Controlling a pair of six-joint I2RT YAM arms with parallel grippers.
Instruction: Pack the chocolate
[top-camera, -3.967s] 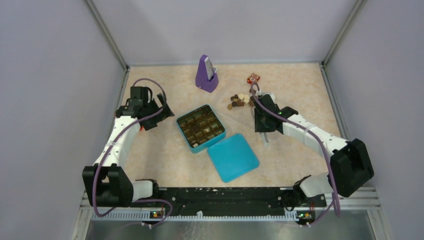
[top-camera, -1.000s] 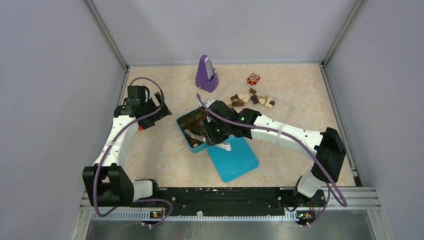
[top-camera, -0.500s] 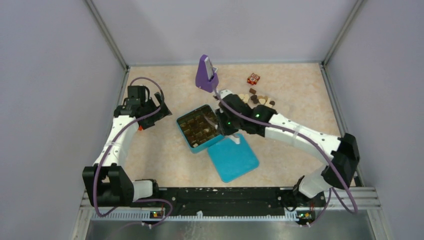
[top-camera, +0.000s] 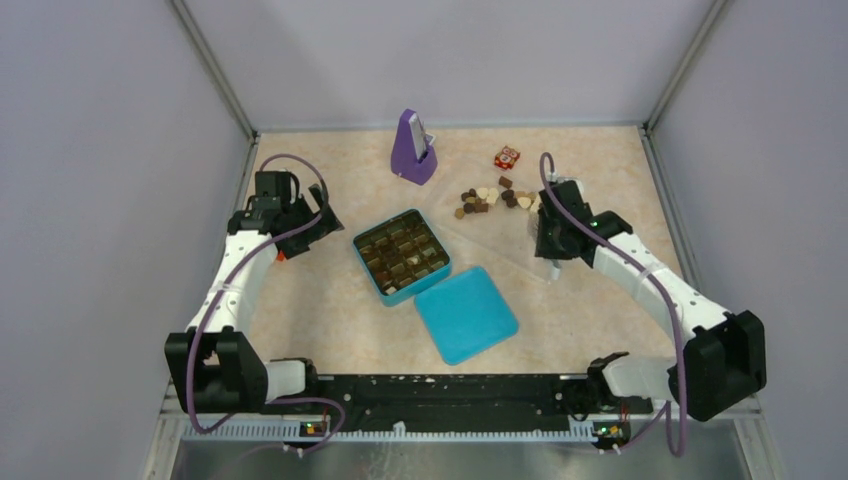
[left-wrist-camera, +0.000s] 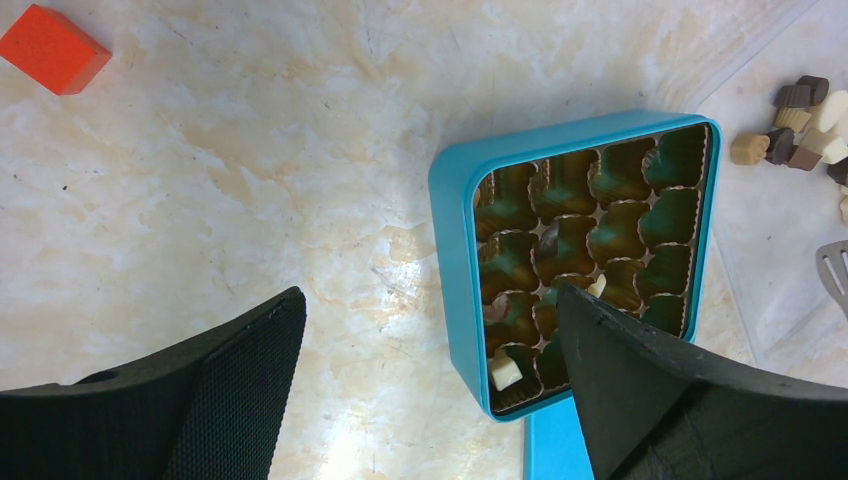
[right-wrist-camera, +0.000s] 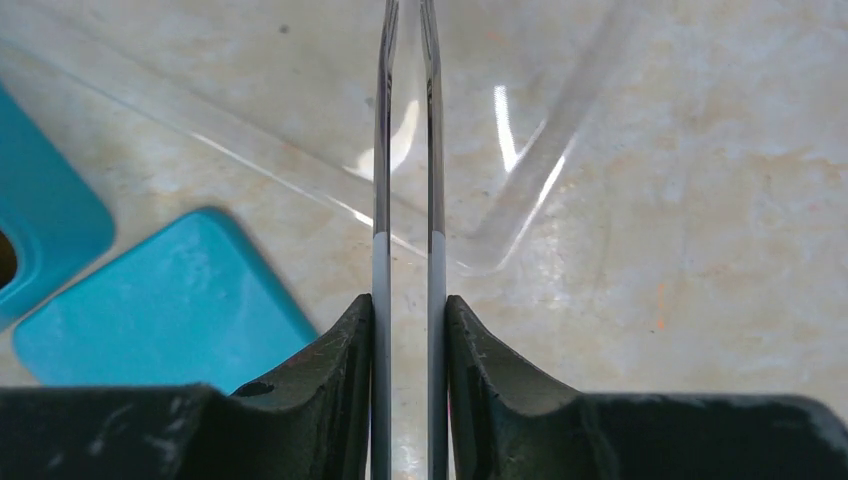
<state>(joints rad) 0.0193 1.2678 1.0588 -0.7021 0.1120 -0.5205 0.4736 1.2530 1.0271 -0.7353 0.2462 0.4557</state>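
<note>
The chocolate lies in a loose pile of dark, light-brown and cream pieces at the back right, also seen in the left wrist view. The open teal box holds gold paper cups; a cream piece sits in a near corner cup. My right gripper hangs just right of the pile, shut on metal tongs, whose two blades stand slightly apart and run out of the top of the right wrist view. My left gripper is open, left of the box.
The teal lid lies flat in front of the box. A clear plastic sheet lies under the right gripper. A purple wedge-shaped object and a red-and-white cube stand at the back. A red block lies by the left arm.
My right arm has swung from above the box back to the right, beside the chocolate pile, still with the tongs. The left arm has not moved.
</note>
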